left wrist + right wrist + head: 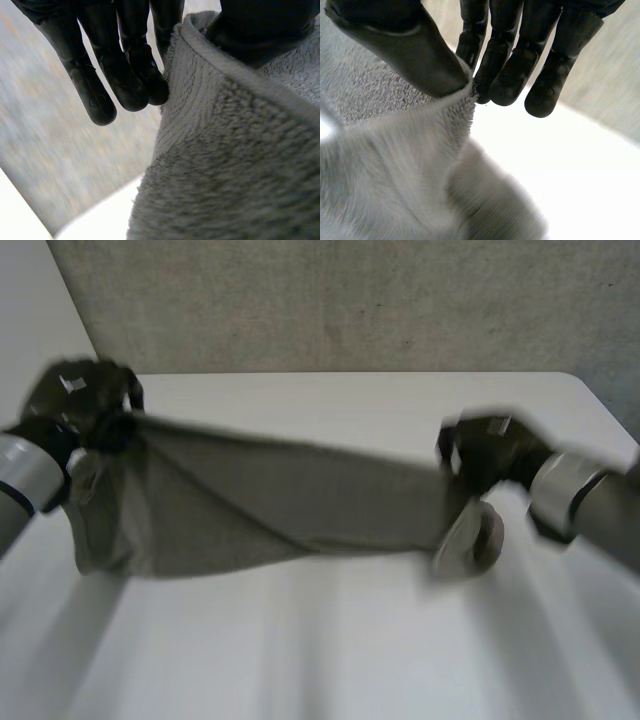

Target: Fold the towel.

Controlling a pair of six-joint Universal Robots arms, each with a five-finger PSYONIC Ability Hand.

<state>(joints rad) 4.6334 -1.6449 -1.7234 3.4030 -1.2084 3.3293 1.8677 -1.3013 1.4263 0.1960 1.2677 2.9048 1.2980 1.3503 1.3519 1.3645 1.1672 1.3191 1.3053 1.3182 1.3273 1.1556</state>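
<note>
Holding, head view: the left hand (85, 400) and the right hand (490, 455) hold a grey towel (270, 500) stretched between them above the white table (330, 640).
Left arm, head view: the left arm (25, 475) comes in from the near left side. Its hand is raised at the towel's left end, with cloth bunched in its grasp.
Right arm, head view: the right arm (580, 500) comes in from the near right side. Its hand sits a little lower than the left one, at the towel's right end.
Towel, head view: the upper edge runs taut from hand to hand, sloping down toward the right. The rest hangs below it, deeper at the left end, with a diagonal crease across the cloth.
Pale piece, head view: a pale piece (468, 538) hangs just below the right hand at the towel's end, too blurred to tell what it is.
Wall, head view: a grey wall (350, 300) stands behind the table's far edge.
Left hand, left wrist view: the left hand (125, 55) has its fingers (107, 75) nearly straight and side by side, with the thumb (265, 30) opposite them. The towel's hem (200, 55) passes between them, so the hand is clamped on the towel's edge.
Towel, left wrist view: the plush grey towel (235, 165) falls away from under the thumb.
Right hand, right wrist view: the right hand (505, 50) has its fingers (555, 75) nearly straight, and its thumb (410, 45) presses the towel's edge against the nearest of them. The hand is pinched onto the cloth.
Towel, right wrist view: the towel (395, 175) hangs from the pinch in soft folds.
Table, right wrist view: the white table (570, 170) lies beyond the fingertips.
</note>
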